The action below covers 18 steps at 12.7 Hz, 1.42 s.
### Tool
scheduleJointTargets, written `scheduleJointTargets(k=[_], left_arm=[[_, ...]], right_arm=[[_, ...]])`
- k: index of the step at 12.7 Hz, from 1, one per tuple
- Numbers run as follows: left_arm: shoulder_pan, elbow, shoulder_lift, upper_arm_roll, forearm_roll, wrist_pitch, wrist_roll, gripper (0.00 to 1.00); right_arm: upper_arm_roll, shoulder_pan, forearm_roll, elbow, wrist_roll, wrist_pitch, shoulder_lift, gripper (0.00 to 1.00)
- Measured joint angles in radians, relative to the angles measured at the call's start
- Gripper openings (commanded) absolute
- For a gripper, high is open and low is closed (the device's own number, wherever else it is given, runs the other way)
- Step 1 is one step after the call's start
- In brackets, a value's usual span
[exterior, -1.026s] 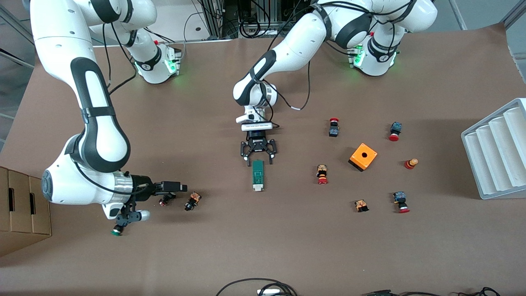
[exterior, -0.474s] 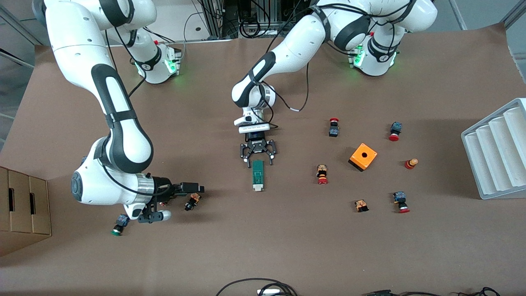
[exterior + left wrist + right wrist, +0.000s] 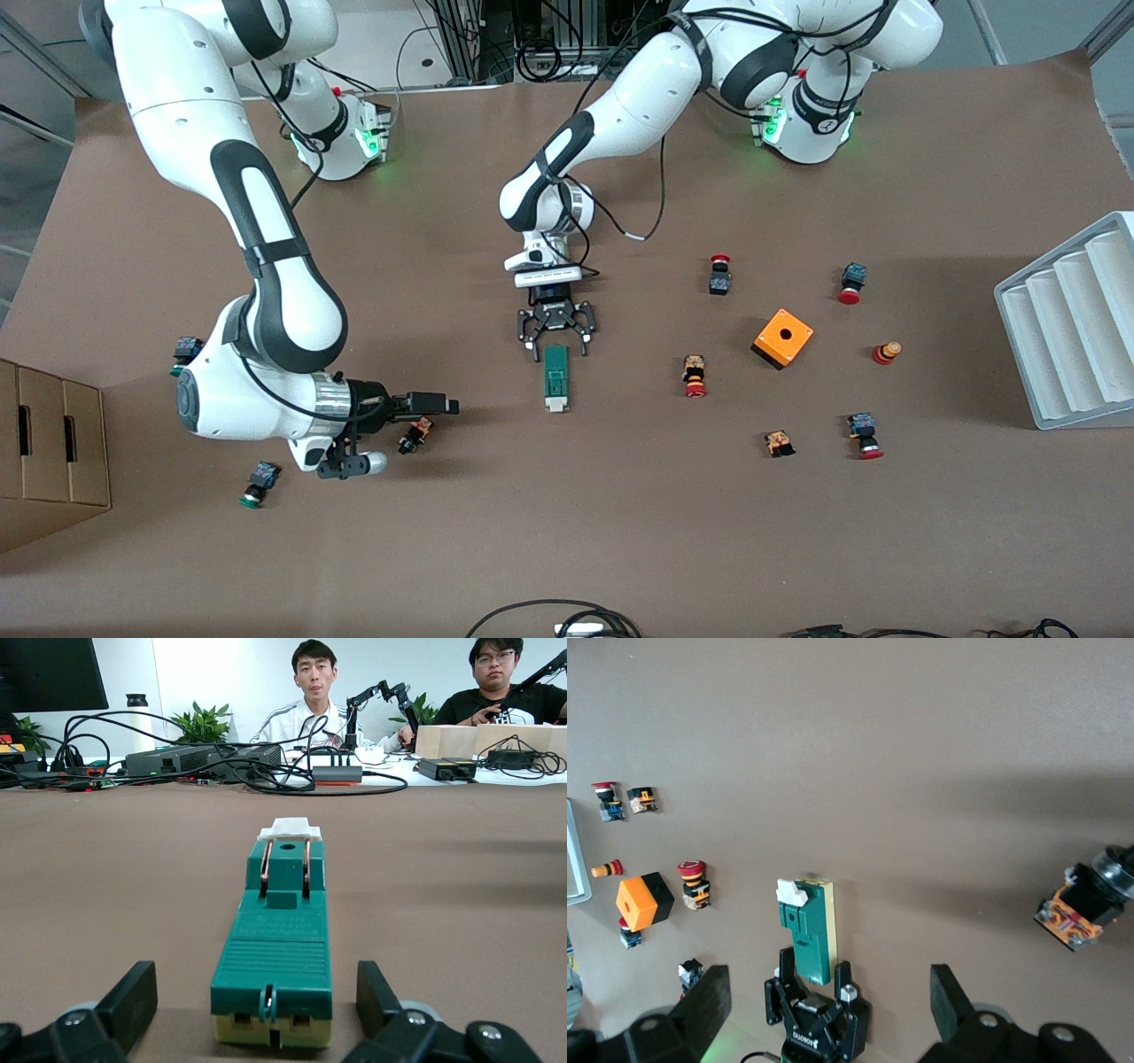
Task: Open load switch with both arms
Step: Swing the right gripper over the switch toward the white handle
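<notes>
Right gripper (image 3: 443, 407), jaws wide and empty, has swung closer to the load switch (image 3: 555, 378) while we see left gripper (image 3: 556, 339) still straddling its end, open—so approach stage.

The load switch (image 3: 555, 376) is dark green with a white tip. The box (image 3: 782, 337) is orange. The table (image 3: 620, 532) is brown. The arms (image 3: 266, 266) are white with black bands.

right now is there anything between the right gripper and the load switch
In the front view only bare brown table separates the open right gripper from the load switch; a small push button lies just beside the gripper, off that line.
</notes>
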Motion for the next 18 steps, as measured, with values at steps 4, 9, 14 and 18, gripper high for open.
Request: scheduleJointTargets(k=[4,9,14,18], left_arm=[[0.000,0.000,0.001,0.000,0.000,0.000,-0.006,1.00],[-0.001,0.001,0.001,0.000,0.000,-0.001,-0.008,1.00],[-0.001,0.001,0.002,0.000,0.000,-0.002,-0.008,1.00],[-0.001,0.002,0.002,0.000,0.000,-0.003,-0.008,1.00]], right_arm=[[0.002,0.038,0.026,0.035,0.000,0.056,0.047,1.00],[0.002,0.077,0.144,0.049,-0.003,0.128,0.089,1.00],[0.002,0.090,0.168,0.049,-0.102,0.150,0.110,1.00],[0.002,0.095,0.240,0.049,-0.181,0.188,0.138,0.97]])
